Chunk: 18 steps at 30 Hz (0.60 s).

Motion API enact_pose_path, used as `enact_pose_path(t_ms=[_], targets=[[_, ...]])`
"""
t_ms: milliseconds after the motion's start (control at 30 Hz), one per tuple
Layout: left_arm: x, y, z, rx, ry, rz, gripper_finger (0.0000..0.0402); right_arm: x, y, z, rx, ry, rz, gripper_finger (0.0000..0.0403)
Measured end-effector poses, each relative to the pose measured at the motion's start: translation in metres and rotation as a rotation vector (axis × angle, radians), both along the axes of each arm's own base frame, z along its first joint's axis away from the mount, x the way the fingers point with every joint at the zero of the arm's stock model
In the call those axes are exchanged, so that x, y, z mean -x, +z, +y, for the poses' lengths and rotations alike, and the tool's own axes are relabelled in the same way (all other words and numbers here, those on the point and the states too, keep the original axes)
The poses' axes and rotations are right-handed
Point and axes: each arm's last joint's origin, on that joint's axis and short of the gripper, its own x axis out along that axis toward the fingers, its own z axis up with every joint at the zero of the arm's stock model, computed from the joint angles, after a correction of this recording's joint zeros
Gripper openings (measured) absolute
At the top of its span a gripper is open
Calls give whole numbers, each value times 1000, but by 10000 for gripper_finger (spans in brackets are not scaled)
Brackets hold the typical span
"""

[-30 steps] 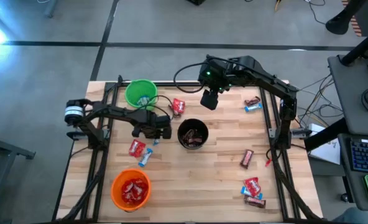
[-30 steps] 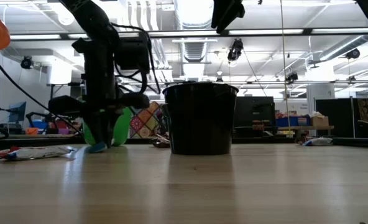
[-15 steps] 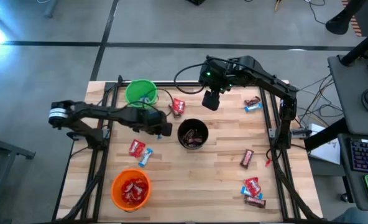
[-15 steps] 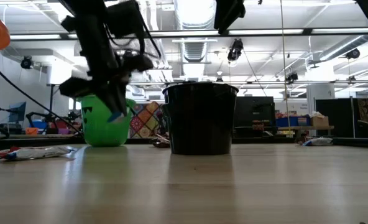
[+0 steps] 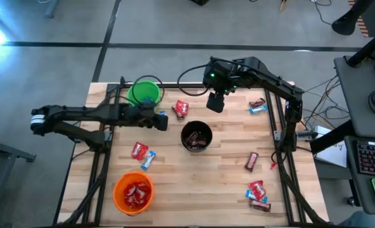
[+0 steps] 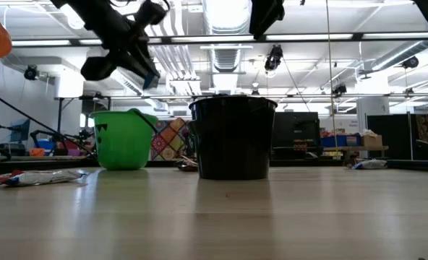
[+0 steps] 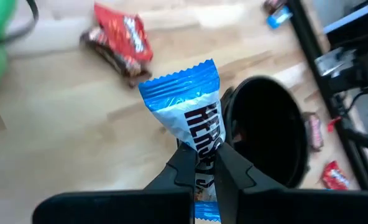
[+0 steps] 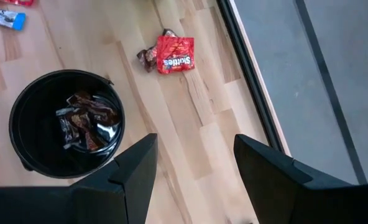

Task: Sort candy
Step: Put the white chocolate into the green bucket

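So the left gripper [image 5: 160, 118] is clamped tight on a blue-and-white candy bar [image 7: 190, 115], carrying it up off the table right beside the green cup [image 5: 143, 93]. My guess is blue ones go there, since the orange cup [image 5: 133, 192] holds red ones and the black cup [image 5: 196, 136] dark ones. The bar's pinched low down, long axis running straight out past the fingertips, crimped end leading. Over on the right, the right gripper [image 5: 214, 101] just hovers above the table beyond the black cup, jaws apart, holding nothing.

Candy [image 7: 190, 115] – blue/white wrapper; cups – green [image 5: 143, 92], black [image 5: 196, 137], orange [image 5: 133, 192].
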Motion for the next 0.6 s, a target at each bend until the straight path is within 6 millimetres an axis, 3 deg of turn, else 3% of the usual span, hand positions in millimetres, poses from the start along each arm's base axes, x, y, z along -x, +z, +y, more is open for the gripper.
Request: enact_pose_path(t_ms=[367, 600], targets=[[30, 29, 1, -250, -66, -31, 0, -3, -1, -1, -66, -148, -54, 208], [51, 45, 7, -380, -95, -47, 0, -18, -16, -1, -136, -282, -51, 208]])
